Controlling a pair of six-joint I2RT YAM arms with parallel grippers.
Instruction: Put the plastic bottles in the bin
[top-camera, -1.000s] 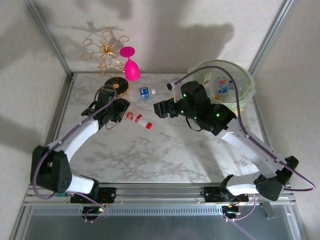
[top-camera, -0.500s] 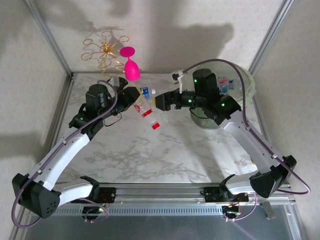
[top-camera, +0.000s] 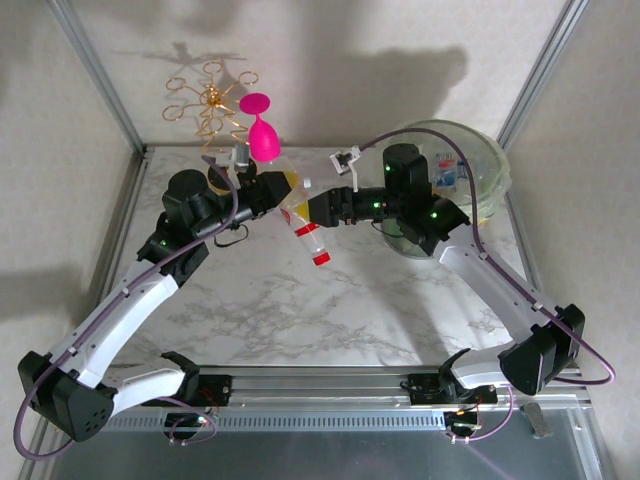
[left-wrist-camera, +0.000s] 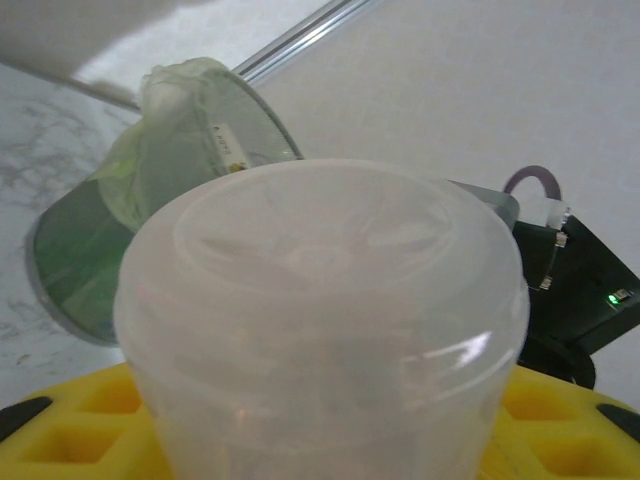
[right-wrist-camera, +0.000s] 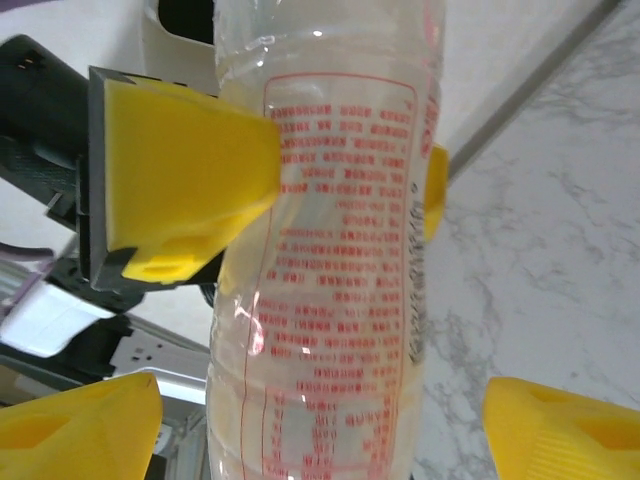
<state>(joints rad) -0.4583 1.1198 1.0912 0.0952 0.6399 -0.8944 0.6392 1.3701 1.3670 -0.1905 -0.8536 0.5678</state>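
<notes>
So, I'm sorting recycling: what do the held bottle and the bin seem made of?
Bottle: thin clear plastic, glossy; the background shows through, with highlights on its wall. Bin: probably pale-green translucent plastic, its wall letting light through, with a crinkled clear film liner.

1. Near half of the white marbled surface (top-camera: 330, 320) lies bare between the two arm bases; wide passage there.
2. Far left corner is blocked: a gold wire rack (top-camera: 212, 105) with a pink wine glass (top-camera: 262, 135) hung upside down on it stands just behind the left hand (top-camera: 287, 190).
3. Mid-surface is occupied: a clear plastic bottle with a red cap (top-camera: 310, 235) hangs tilted, clamped in the left hand. The right hand (top-camera: 308, 210) has its yellow pads (right-wrist-camera: 85, 430) spread either side, gaps showing.
4. The round pale-green translucent bin (top-camera: 485, 160) fills the far right corner; the right arm (top-camera: 425, 215) overhangs its near-left rim, the far side of the mouth is open.
5. Aluminium frame posts (top-camera: 95, 75) bound the sides.
</notes>
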